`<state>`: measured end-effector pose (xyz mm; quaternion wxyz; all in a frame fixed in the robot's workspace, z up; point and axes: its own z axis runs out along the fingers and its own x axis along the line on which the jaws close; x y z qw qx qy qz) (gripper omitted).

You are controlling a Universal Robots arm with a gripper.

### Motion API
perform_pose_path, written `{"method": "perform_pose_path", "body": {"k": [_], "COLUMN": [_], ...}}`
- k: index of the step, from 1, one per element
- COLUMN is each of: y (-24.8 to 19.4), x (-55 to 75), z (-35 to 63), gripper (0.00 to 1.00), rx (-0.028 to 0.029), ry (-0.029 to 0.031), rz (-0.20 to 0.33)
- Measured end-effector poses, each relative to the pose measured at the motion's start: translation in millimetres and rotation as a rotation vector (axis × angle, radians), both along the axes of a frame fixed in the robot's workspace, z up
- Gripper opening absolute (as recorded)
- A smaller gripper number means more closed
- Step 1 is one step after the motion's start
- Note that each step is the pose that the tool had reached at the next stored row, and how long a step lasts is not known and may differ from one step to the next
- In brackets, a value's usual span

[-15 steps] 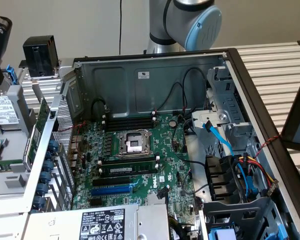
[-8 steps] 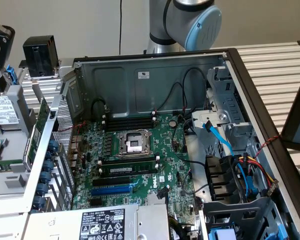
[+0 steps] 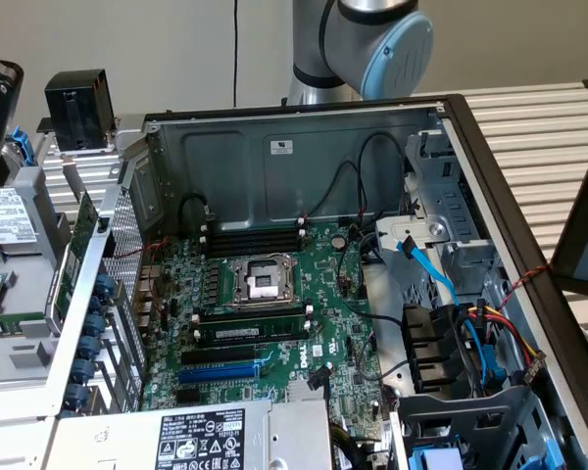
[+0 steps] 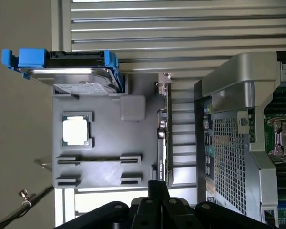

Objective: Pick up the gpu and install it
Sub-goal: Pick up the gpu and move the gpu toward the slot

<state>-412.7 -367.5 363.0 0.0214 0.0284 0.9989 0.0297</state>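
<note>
Now your gripper (image 4: pixel 158 187) hangs with its jaws together, holding nothing, well above the grey tray. The gpu stands on edge in a slot of the grey tray (image 4: pixel 105 138), outside the case (image 3: pixel 235 162), probably so its upper edge is easy to pinch. Inside, the blue slot (image 3: pixel 220 371) lies bare.

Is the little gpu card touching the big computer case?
Apart. The wrist view shows slatted table between the gpu, standing in its gray tray, and the computer case.
</note>
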Motion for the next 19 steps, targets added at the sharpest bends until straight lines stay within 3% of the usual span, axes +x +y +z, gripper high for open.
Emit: {"method": "perform_pose_path", "body": {"k": [3,10,12,15,19], "y": [0.0,-0.2,-0.2,-0.2,-0.2], "x": [-0.1,-0.3,-0.3,-0.3,-0.2], "z": [-2.5,-7.5,-10.9,-14.5,-20.5], "gripper": [0.11,0.11,0.12,0.24,0.42], "rx": [0.0033,0.0067,0.0106,0.0180,0.0201], "ry": [-0.0039,-0.0041,-0.0044,-0.0053,-0.0079], "rz": [0.000,0.000,0.000,0.000,0.000]}}
